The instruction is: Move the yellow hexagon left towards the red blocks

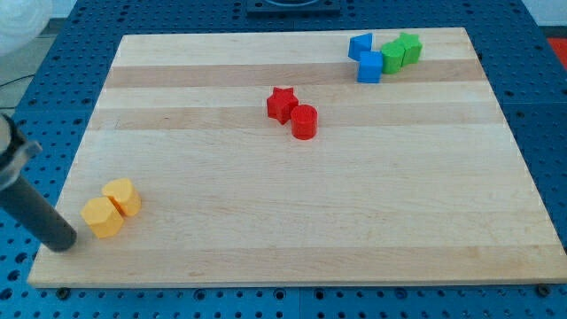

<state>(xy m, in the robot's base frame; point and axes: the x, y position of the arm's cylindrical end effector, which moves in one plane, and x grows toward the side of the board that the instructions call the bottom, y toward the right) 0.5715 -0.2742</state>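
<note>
Camera view is showing my tip [64,245], the blunt lower end of the straight dark rod, sitting at the lower left of the frame, just inside the pale wooden board's [292,239] left edge and a short way to the view's left of the nearest yellow block. Nothing is being held; the rod has no jaws to open or close, so it is only able to push, and it is not touching any block.

Just beside the tip, two small yellow plastic blocks are lying together and touching: a yellow hexagon-like block [103,217] nearer the frame's bottom and a second yellow block [122,196] just above and to its right. Which is the true hexagon is hard to tell at this size; the lower one is looking the likelier.

Towards the middle of the frame, well apart from the yellows, a red star block [282,104] and a red cylinder [304,121] are sitting touching each other.

At the upper right, two blue blocks [364,57] and two green blocks [400,51] are clustering.

Judging by looks, the hexagon is being light, rigid and ready to slide or spin on smooth wood, so contact should be going squarely on a flat face, on the side away from the reds
</note>
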